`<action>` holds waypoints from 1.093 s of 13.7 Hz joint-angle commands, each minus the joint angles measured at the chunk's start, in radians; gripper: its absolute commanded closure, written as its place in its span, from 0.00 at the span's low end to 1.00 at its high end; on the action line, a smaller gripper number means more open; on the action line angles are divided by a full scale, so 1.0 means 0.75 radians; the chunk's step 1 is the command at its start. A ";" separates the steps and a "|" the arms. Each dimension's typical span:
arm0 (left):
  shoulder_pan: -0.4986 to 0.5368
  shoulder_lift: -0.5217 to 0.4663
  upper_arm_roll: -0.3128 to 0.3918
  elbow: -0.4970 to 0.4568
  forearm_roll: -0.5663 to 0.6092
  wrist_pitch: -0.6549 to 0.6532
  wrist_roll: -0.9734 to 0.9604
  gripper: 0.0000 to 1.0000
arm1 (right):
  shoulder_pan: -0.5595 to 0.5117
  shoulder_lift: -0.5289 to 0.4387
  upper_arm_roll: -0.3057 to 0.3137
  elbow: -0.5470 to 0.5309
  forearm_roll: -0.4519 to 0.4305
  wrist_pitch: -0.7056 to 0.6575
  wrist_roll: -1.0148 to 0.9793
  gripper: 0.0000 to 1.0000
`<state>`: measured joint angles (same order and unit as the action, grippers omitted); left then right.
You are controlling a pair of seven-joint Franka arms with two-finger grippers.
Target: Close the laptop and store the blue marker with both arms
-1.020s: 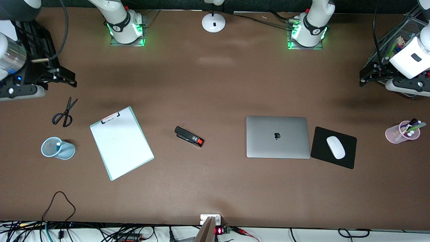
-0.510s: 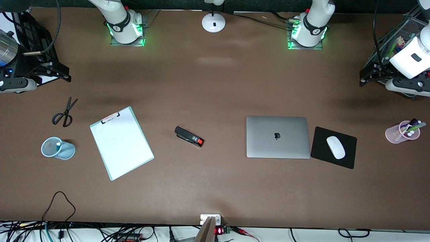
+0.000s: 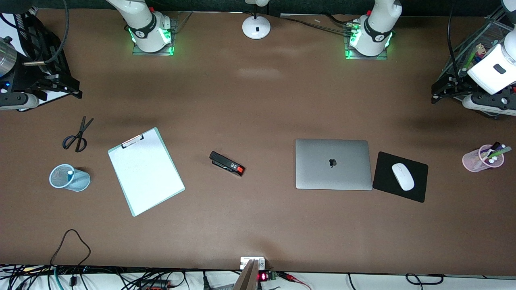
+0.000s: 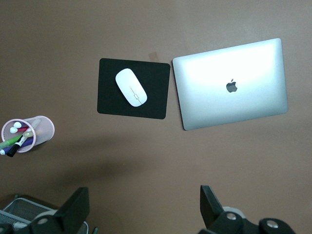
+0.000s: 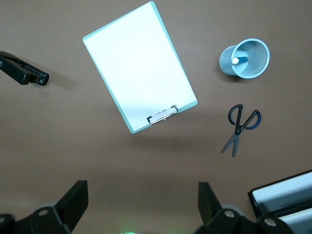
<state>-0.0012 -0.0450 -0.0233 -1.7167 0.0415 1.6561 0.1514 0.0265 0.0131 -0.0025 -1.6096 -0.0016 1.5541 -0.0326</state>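
The laptop (image 3: 333, 164) lies shut, lid up, apple logo showing; it also shows in the left wrist view (image 4: 231, 84). The blue marker (image 5: 236, 60) stands in a light-blue mesh cup (image 3: 68, 178), only its white end (image 3: 70, 172) showing from the front. My left gripper (image 3: 441, 92) hangs open and empty high over the left arm's end of the table, its fingers wide apart in the left wrist view (image 4: 145, 209). My right gripper (image 3: 66, 88) is open and empty high over the right arm's end, over bare table near the scissors; it also shows in the right wrist view (image 5: 144, 204).
A black mouse pad (image 3: 419, 189) with a white mouse (image 3: 402, 176) lies beside the laptop. A pink cup (image 3: 481, 159) of markers, a stapler (image 3: 227, 163), a clipboard (image 3: 145, 171), scissors (image 3: 77, 135), a lamp base (image 3: 256, 26), a mesh basket (image 3: 479, 40) and a black tray (image 3: 38, 36) stand around.
The right arm has drawn back toward its end of the table and farther from the front camera. The left arm, laptop and marker have not moved.
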 commanded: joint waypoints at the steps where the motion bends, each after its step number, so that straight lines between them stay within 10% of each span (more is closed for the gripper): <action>1: 0.004 0.009 0.000 0.029 -0.010 -0.026 0.023 0.00 | -0.011 -0.020 0.001 -0.003 -0.004 0.028 0.102 0.00; 15: 0.002 0.007 -0.002 0.029 -0.006 -0.026 0.023 0.00 | -0.009 -0.028 -0.001 -0.008 0.022 0.084 0.109 0.00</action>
<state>-0.0013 -0.0450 -0.0238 -1.7167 0.0415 1.6560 0.1514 0.0251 0.0111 -0.0059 -1.6091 0.0003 1.6091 0.0367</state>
